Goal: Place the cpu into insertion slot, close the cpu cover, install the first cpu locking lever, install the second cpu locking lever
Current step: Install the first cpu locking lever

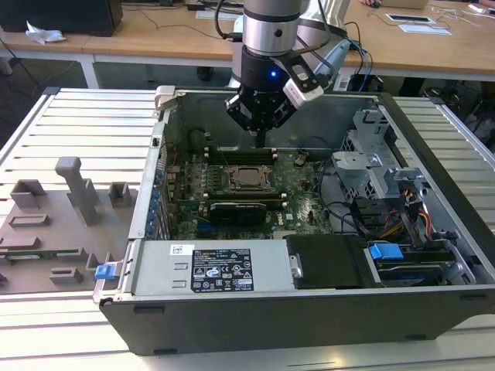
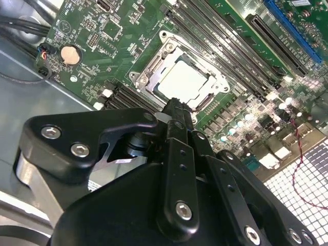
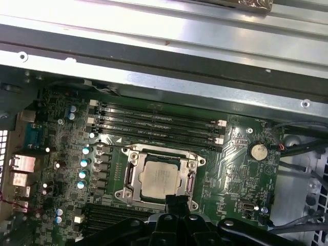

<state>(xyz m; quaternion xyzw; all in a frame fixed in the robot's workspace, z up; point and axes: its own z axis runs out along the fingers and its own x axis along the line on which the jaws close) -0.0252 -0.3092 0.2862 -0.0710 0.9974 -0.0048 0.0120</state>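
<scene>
Silver cpu (image 3: 160, 177) lies within the cpu cover (image 3: 190, 174); fingers (image 2: 177, 110) seemingly closed, nearby.

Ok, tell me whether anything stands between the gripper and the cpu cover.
Nothing visible does. In the second wrist view the gripper hangs at the edge of the cpu cover with nothing between them; the cpu lies in the insertion slot under that frame.

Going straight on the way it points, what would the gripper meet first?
Probably the cpu cover, at its rim edging the cpu, just beyond the gripper; depth is unclear.
</scene>
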